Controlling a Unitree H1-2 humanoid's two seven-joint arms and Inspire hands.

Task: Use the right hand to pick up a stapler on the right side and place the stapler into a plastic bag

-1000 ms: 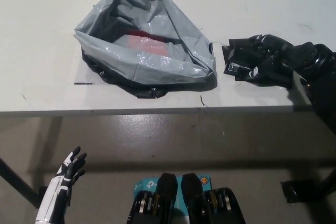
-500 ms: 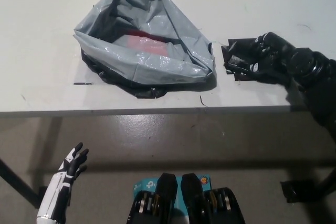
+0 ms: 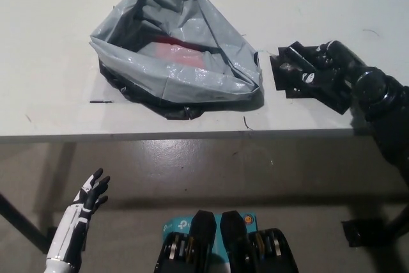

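Tabletop [image 3: 51, 113]: right hand [image 3: 323, 71] has pivoted at the stapler [image 3: 285, 75]; left hand [image 3: 91, 194] hangs below.

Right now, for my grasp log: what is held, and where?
The right hand covers the stapler at its right end; a hold cannot be told. The left hand holds nothing.

The plastic bag [image 3: 176, 49] is thin grey film, crinkled and glossy along its folds, with a black film layer at its near edge. Under the bag, the bench [image 3: 51, 107] is pale, matt and smooth, faintly scuffed. Right of the bag, the stapler [image 3: 287, 73] looks like black plastic with small glints. Farther right of the bag, the right robot hand [image 3: 329, 71] has a hard, glossy black shell. Below the bag, the left robot hand [image 3: 86, 202] is smooth white and black plastic.
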